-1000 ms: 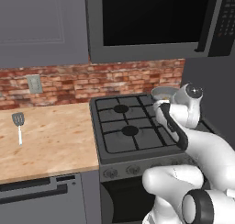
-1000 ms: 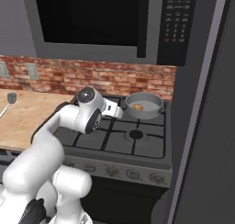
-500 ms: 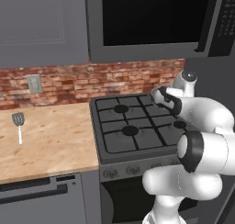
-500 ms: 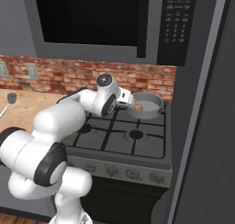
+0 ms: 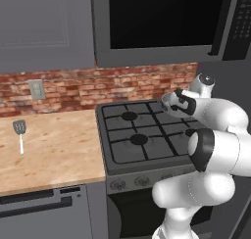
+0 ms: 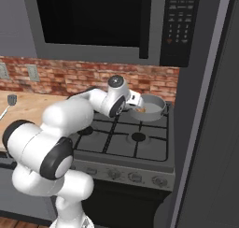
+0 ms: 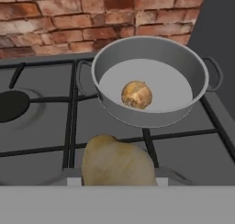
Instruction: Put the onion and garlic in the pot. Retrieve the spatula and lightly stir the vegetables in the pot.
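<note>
The grey pot sits on the back right burner, and the golden-brown onion lies on its floor. My gripper hovers just short of the pot's near rim, shut on the pale tan garlic, which hides most of the fingers. In the right base view the gripper is at the left rim of the pot. In the left base view the gripper is over the stove's back right and the arm hides part of the pot. The spatula lies on the counter far to the left, also the spatula.
The black stove has grates and several burners. A wooden counter runs to its left. A brick wall stands close behind the pot. A microwave hangs overhead. A tall dark panel rises right of the stove.
The arm has swung up and to the back right, carrying the garlic closer to the pot. The elbow has risen. Onion, pot and spatula have stayed put.
</note>
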